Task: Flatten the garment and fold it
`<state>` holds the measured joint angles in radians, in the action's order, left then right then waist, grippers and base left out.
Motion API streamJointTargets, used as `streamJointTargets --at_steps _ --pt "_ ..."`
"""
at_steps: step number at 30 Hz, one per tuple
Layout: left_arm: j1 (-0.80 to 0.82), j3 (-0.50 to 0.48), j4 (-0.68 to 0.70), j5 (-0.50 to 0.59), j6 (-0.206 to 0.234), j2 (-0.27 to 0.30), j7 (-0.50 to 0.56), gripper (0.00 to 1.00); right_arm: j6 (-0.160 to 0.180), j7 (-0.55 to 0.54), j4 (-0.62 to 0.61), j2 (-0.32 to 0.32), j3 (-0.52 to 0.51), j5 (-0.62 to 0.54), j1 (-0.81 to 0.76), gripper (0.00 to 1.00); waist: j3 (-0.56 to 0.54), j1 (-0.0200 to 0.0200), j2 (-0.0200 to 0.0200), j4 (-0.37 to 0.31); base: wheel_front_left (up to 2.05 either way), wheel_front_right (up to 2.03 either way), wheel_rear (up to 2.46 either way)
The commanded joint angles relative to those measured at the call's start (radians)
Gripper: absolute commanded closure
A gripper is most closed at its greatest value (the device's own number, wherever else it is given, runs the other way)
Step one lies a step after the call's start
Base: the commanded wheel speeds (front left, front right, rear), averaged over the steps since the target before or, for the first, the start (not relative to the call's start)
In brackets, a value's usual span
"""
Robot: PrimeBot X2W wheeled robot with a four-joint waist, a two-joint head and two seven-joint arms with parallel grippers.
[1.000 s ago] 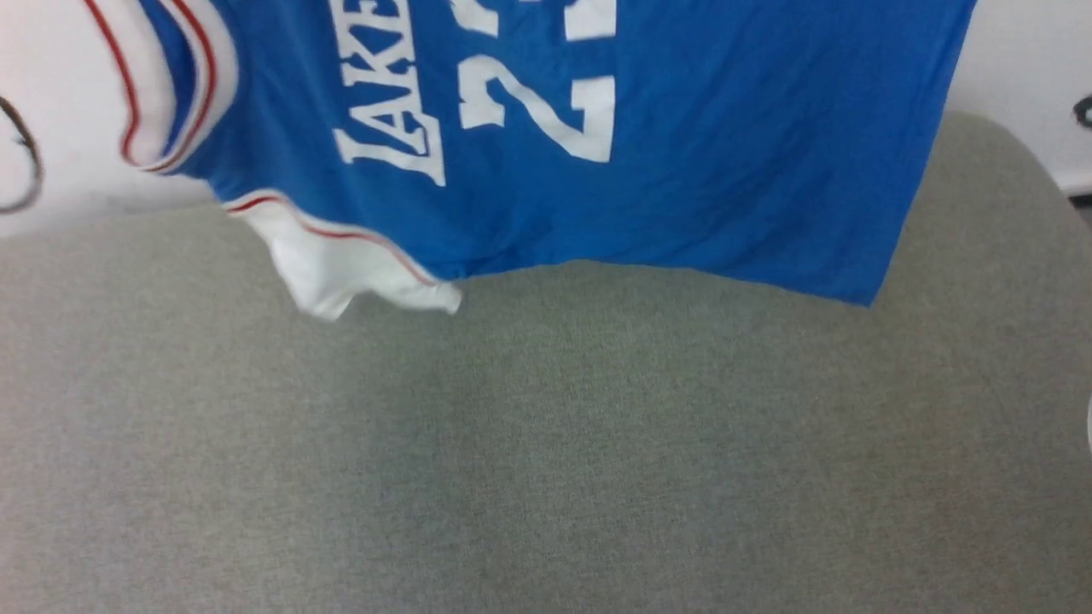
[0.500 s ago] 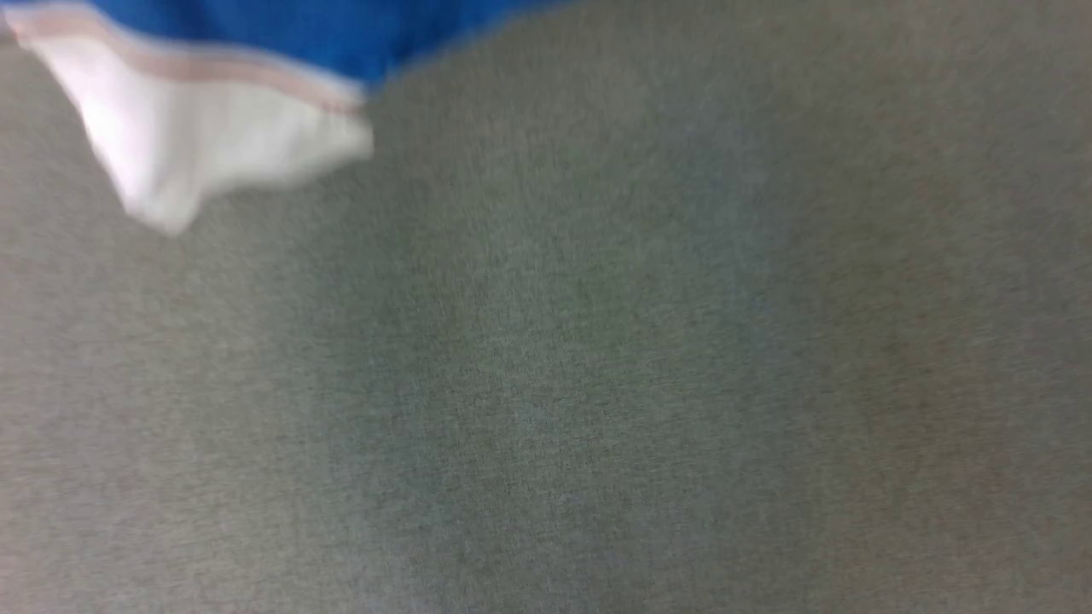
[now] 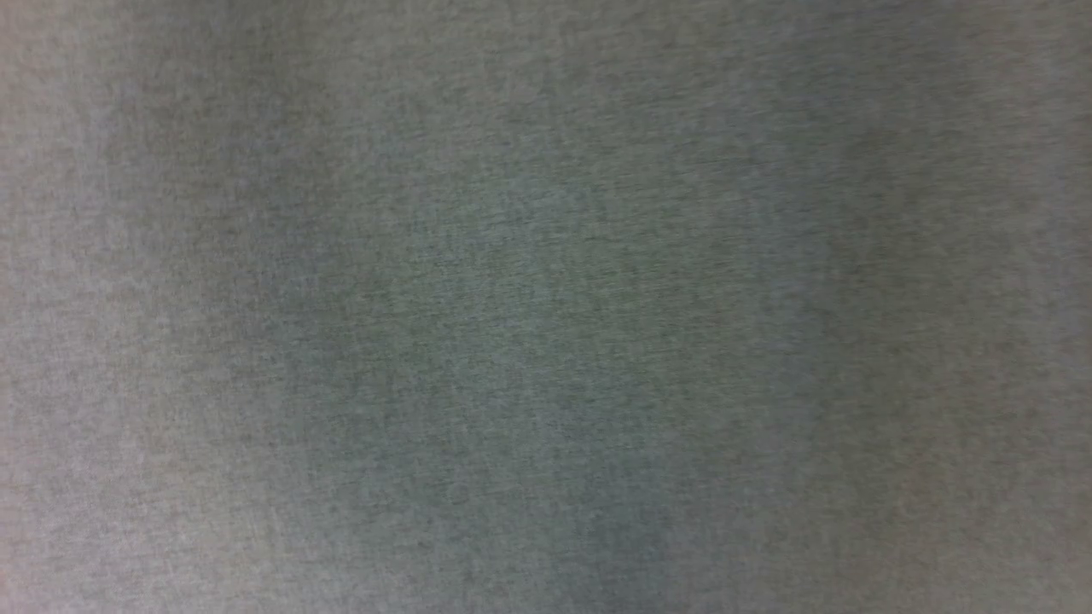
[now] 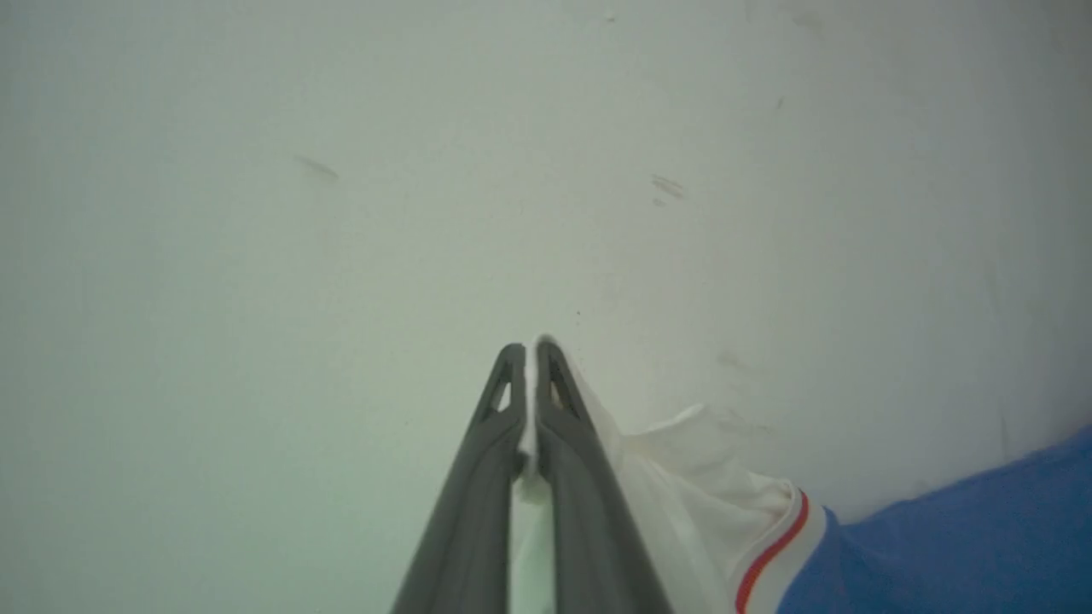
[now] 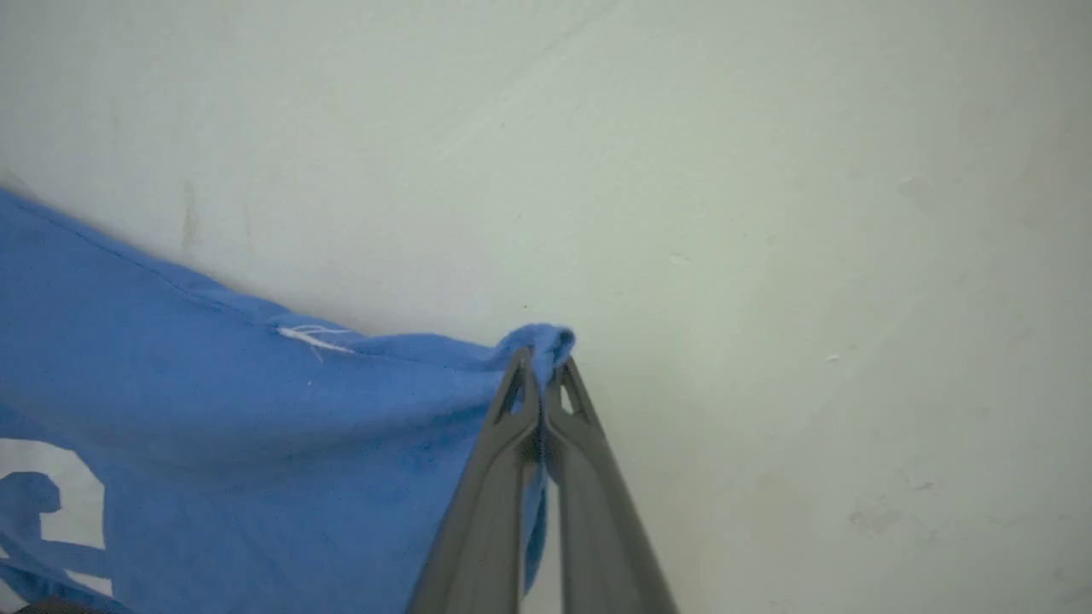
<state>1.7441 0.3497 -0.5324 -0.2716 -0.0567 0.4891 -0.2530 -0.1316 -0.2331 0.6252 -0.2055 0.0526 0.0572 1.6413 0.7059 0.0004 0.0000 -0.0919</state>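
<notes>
At lower centre of both wrist views, left gripper (image 4: 531,351) and right gripper (image 5: 543,362) pinch the garment (image 5: 213,409); best lowered evenly, held taut.

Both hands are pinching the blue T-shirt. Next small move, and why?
Probably lower both hands together, spread apart, to lay the bright blue soft T-shirt on the grey cloth surface: the left hand pinches its white sleeve, the right hand a blue corner, so it hangs between them.
</notes>
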Motion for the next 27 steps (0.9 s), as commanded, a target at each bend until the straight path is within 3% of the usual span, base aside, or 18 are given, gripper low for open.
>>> streamJointTargets --at_steps 1,6,11,14,17,21,27 --pt "-0.032 -0.002 0.013 -0.003 -0.008 0.011 -0.007 1.00 0.001 0.015 0.001 -0.006 0.022 0.016 -0.021 1.00 0.018 -0.0004 0.0000 0.029 0.00 0.00 0.00" --pt "-0.239 -0.007 0.153 -0.040 -0.041 0.053 -0.008 1.00 0.001 0.043 -0.064 -0.056 0.179 0.158 -0.132 1.00 -0.044 -0.0004 0.0000 0.051 0.00 0.00 0.00" --pt "-0.530 -0.019 0.371 -0.106 -0.043 0.118 0.003 1.00 0.001 0.017 -0.291 -0.172 0.258 0.343 -0.348 1.00 -0.140 -0.0004 0.0000 0.076 0.00 0.00 0.00" --pt "-0.734 -0.041 0.544 -0.164 -0.012 0.156 0.042 1.00 0.001 -0.026 -0.452 -0.246 0.214 0.419 -0.528 1.00 -0.193 -0.0004 0.0000 0.090 0.00 0.00 0.00" --pt "-0.946 -0.070 0.710 -0.228 0.032 0.184 0.073 1.00 0.001 -0.066 -0.589 -0.276 0.110 0.470 -0.736 1.00 -0.243 -0.0004 0.0000 0.097 0.00 0.00 0.00" --pt "-1.221 -0.079 0.868 -0.271 0.068 0.234 0.092 1.00 0.001 -0.110 -0.726 -0.251 -0.026 0.497 -1.009 1.00 -0.301 -0.0004 0.0000 0.098 0.00 0.00 0.00" --pt "-1.579 -0.052 0.957 -0.344 0.127 0.271 0.149 1.00 0.001 -0.184 -0.855 -0.195 -0.107 0.553 -1.348 1.00 -0.384 -0.0004 0.0000 0.094 0.00 0.00 0.00"
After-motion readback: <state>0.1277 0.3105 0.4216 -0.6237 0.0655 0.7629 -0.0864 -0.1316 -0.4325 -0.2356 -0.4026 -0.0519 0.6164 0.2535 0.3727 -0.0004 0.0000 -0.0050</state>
